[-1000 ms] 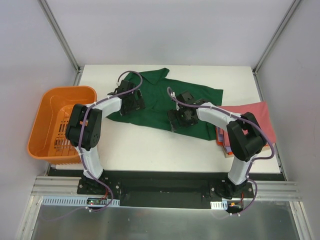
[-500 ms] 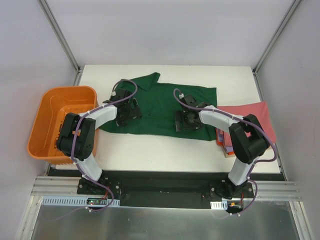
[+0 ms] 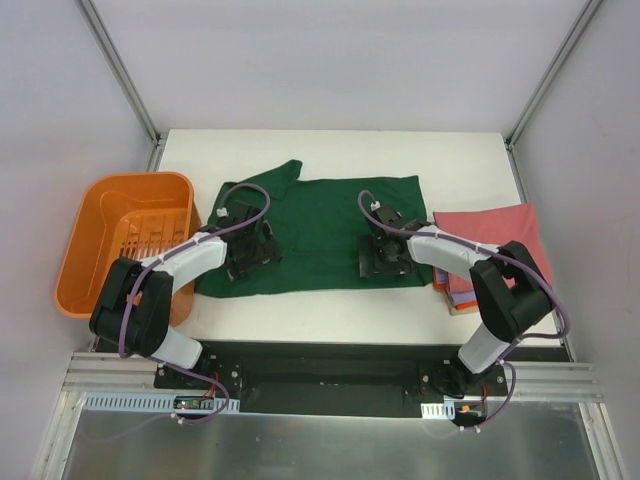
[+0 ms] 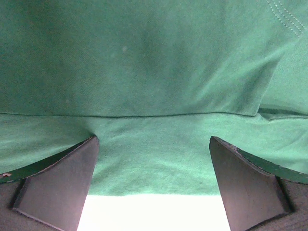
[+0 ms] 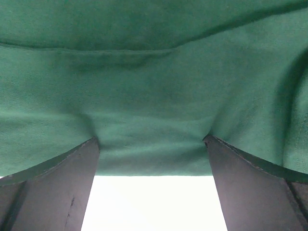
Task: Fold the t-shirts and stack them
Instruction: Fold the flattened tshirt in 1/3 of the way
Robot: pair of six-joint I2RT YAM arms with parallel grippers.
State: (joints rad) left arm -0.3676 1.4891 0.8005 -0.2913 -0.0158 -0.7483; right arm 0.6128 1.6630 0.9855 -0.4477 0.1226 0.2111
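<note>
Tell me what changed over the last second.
The left gripper and right gripper, both open and pressed on the green t-shirt, drew back toward the near edge, dragging the shirt with them and smoothing it flatter. The orange basket and the folded stack stayed put.

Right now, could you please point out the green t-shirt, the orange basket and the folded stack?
green t-shirt (image 3: 320, 225): top external view, middle of its spread body.
orange basket (image 3: 80, 250): top external view, its left wall.
folded stack (image 3: 495, 228): top external view, the pink-red top shirt.
</note>
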